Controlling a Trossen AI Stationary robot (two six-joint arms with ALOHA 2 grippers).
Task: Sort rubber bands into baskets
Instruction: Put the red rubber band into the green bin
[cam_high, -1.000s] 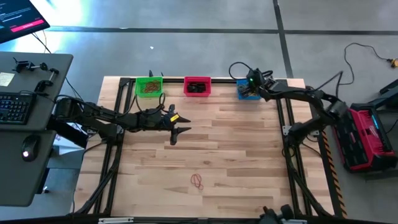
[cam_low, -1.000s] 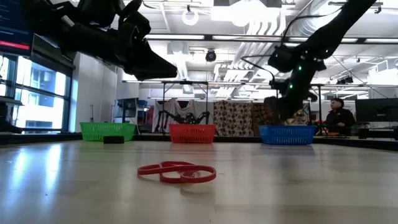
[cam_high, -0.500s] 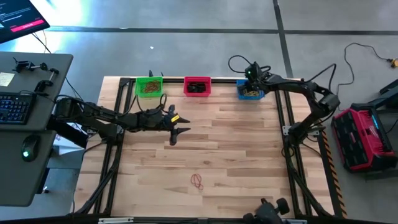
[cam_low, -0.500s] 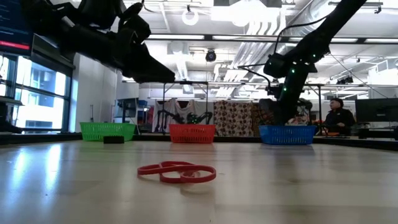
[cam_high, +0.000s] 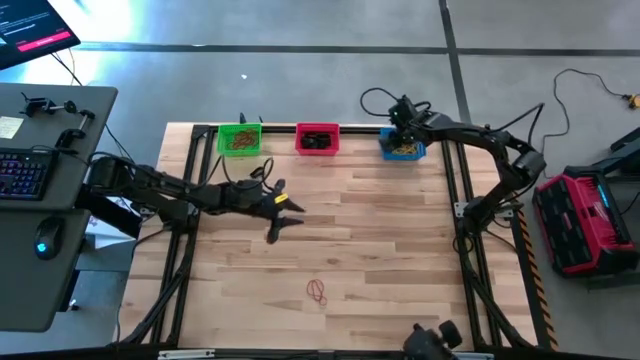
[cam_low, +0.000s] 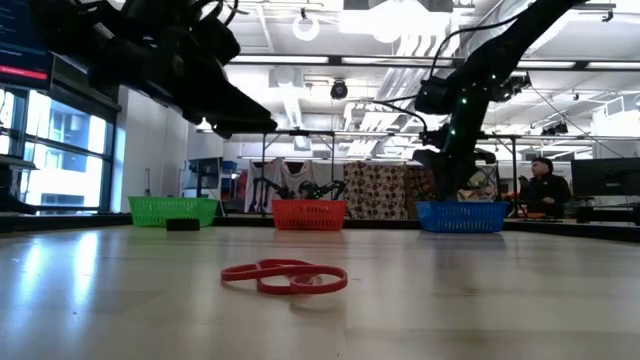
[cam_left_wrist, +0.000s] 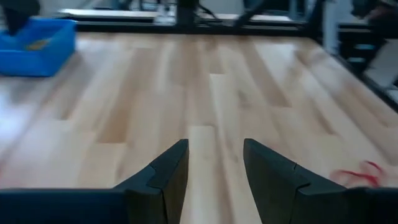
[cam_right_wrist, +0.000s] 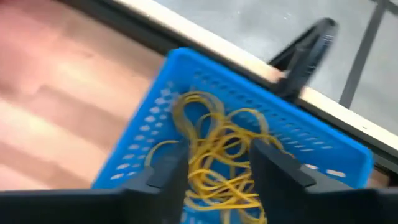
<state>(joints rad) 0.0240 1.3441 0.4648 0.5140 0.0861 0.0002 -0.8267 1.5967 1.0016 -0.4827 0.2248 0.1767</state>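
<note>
Three baskets stand along the table's far edge: green (cam_high: 240, 139), red (cam_high: 317, 139) and blue (cam_high: 402, 150). The blue basket (cam_right_wrist: 149, 143) holds a tangle of yellow rubber bands (cam_right_wrist: 217, 158). My right gripper (cam_right_wrist: 217, 155) hangs open just above them, touching none that I can see; the high view shows it over the blue basket (cam_high: 403, 133). A few red rubber bands (cam_high: 317, 291) lie flat on the wood near the front middle. My left gripper (cam_high: 279, 217) hovers open over the table's left half, with nothing between its fingers (cam_left_wrist: 214, 152).
Black frame rails (cam_high: 462, 205) run along the table's left, right and far sides. A small dark object (cam_low: 182, 225) lies by the green basket. A desk with a keyboard (cam_high: 25, 170) stands to the left and a red case (cam_high: 585, 220) to the right. A person (cam_low: 540, 185) sits beyond the table.
My right gripper has opened partway over the blue basket, while barely moving from its place. My left gripper has tipped its fingers slightly downward in place. The red bands have stayed where they were.
</note>
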